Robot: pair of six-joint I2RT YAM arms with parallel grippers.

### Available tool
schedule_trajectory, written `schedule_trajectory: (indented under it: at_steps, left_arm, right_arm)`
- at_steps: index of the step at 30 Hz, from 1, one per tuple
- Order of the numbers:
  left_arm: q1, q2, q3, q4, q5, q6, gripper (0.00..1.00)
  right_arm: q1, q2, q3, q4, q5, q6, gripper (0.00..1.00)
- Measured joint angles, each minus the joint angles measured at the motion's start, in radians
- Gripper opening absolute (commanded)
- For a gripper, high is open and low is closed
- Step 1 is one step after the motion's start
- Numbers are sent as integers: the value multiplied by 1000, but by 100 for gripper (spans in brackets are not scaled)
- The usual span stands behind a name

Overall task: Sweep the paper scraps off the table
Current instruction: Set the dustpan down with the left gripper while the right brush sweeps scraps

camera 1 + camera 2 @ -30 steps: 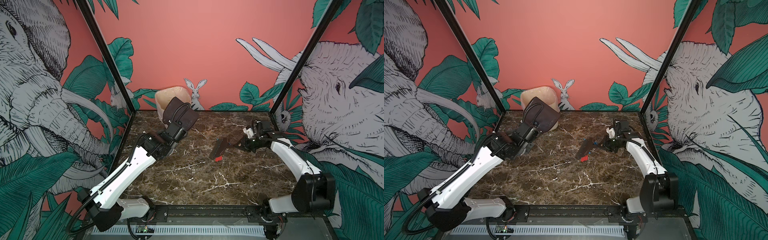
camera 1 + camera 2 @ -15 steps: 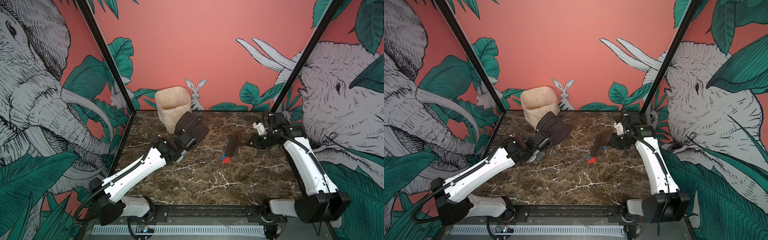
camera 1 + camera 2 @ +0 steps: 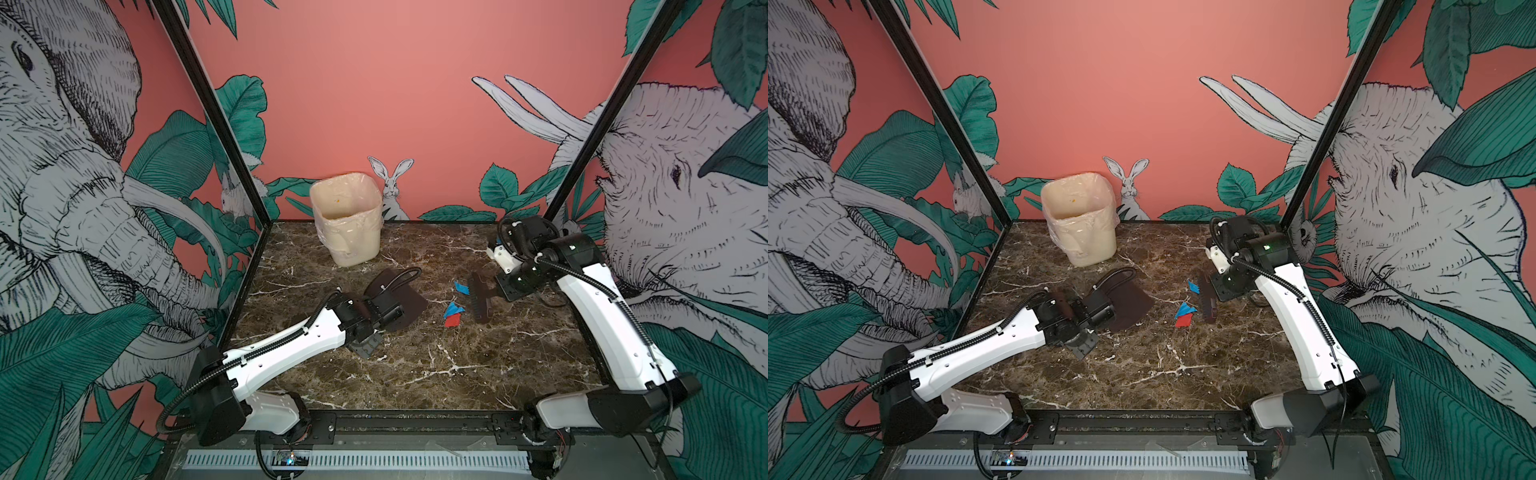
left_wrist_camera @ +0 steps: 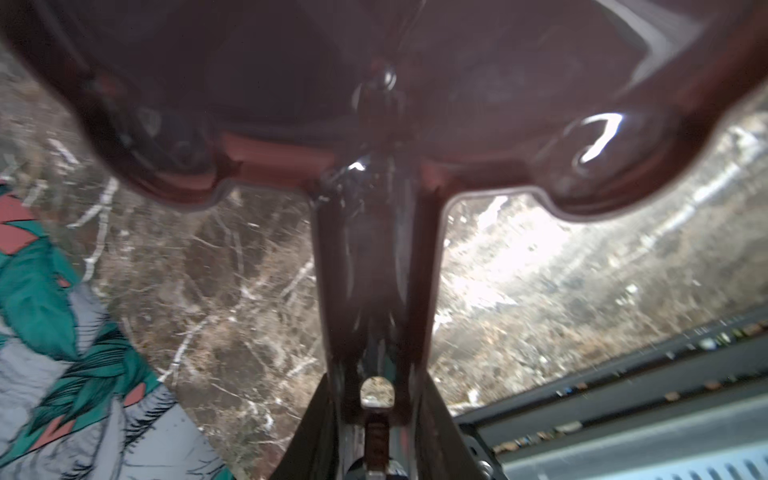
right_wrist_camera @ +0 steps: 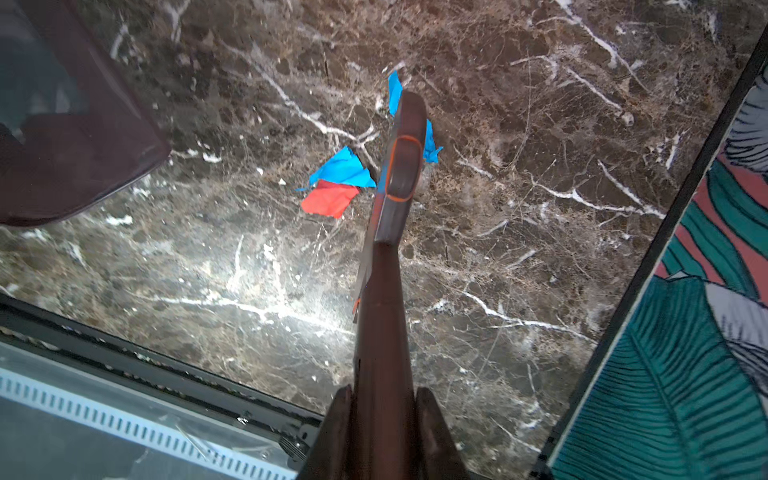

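Red and bright blue paper scraps (image 3: 452, 316) (image 3: 1183, 316) (image 5: 336, 187) lie right of centre on the table (image 3: 415, 365) (image 3: 1163, 374), with another blue scrap (image 3: 461, 287) (image 5: 395, 89) just behind them. My right gripper (image 3: 505, 291) (image 3: 1222, 291) (image 5: 384, 392) is shut on the handle of a dark brown brush (image 3: 480, 297) (image 3: 1207, 299) (image 5: 401, 174), whose head stands just right of the scraps. My left gripper (image 3: 380, 313) (image 3: 1096, 311) (image 4: 376, 399) is shut on the handle of a dark brown dustpan (image 3: 403, 299) (image 3: 1129, 301) (image 4: 374, 83), held low and left of the scraps.
A cream plastic-lined bin (image 3: 349, 232) (image 3: 1081, 232) stands at the back left of the table. Printed walls with black posts close in the left, right and back sides. A black frame (image 3: 415, 419) runs along the front edge.
The left arm has brought the dustpan down from in front of the bin to the table's middle. The right arm has drawn the brush rightwards; the scraps now lie just left of its head.
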Motion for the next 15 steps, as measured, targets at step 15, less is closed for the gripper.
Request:
schedule_trajectory:
  at_steps: [15]
  left_arm:
    - [-77, 69, -76, 63, 148, -76, 0]
  right_arm:
    - [117, 185, 106, -75, 157, -84, 0]
